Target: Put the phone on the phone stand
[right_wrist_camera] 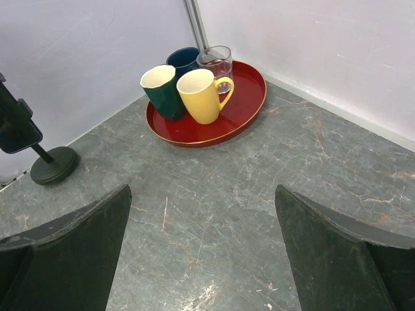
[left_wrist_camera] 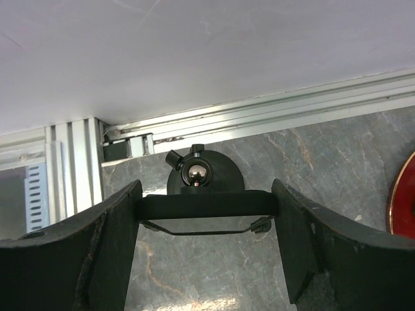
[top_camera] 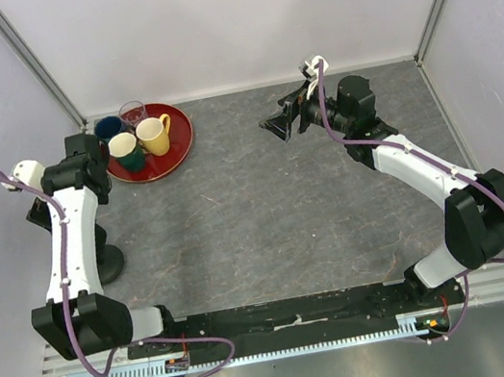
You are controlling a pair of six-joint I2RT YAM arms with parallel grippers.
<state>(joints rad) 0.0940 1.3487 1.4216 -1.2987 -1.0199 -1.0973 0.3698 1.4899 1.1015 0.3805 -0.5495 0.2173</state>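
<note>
1. The phone sits at the top of the phone stand, which stands on the table near the left wall.
2. The left jaws are clamped on the phone, one finger meeting each end.
3. The right jaws gape wide and hold nothing, over the far part of the table, facing the red tray of mugs.

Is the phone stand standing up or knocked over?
Standing: phone stand has its round base flat on the table, post rising.
</note>
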